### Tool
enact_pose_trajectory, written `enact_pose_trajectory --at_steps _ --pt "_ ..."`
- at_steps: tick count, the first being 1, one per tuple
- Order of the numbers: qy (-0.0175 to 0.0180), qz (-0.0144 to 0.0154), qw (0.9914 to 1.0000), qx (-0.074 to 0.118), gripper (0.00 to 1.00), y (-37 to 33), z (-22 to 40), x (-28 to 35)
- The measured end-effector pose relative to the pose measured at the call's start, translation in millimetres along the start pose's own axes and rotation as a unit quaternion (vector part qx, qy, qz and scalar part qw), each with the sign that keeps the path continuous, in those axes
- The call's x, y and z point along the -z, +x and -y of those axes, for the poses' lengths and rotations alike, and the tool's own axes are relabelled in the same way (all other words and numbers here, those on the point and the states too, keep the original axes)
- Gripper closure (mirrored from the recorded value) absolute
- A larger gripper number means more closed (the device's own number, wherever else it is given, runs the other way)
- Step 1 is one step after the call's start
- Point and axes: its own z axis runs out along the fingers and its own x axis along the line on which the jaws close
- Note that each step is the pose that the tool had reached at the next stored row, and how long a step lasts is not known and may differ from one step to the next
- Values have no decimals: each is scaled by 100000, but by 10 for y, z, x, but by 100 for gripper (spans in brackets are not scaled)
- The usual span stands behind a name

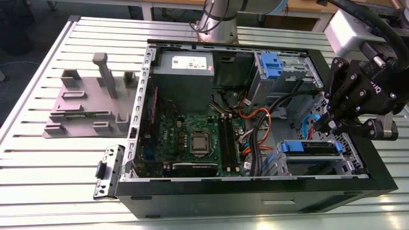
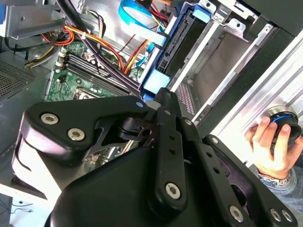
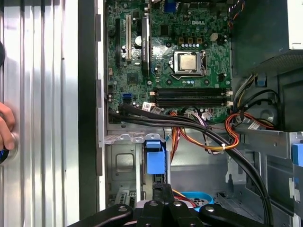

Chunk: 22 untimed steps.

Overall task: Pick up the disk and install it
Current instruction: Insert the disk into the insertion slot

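Note:
The disk (image 1: 310, 147), with its blue plastic bracket, sits in the drive bay at the front corner of the open computer case (image 1: 137, 120), on the exterior view's right. My gripper (image 1: 321, 128) hangs just above that bay with its fingers closed to a point and nothing between them. In both wrist views the closed fingertips (image 2: 161, 94) (image 3: 162, 188) sit right at the blue tab of the disk (image 2: 156, 81) (image 3: 155, 161); I cannot tell if they touch it. The rest of the disk lies edge-on in the slot, mostly hidden.
Orange, black and blue cables (image 1: 255, 120) run beside the bay. A second blue bracket (image 1: 271, 64) sits in the upper bay. A grey plastic stand (image 1: 86, 100) and a loose metal plate (image 1: 108, 170) lie on the slatted table. A person's hand (image 2: 272, 142) rests on a round knob.

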Motion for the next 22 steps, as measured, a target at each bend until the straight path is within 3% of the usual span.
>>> enact_pose_trajectory --at_steps 22 --pt "0 -7 100000 -1 90 -19 44 -35"
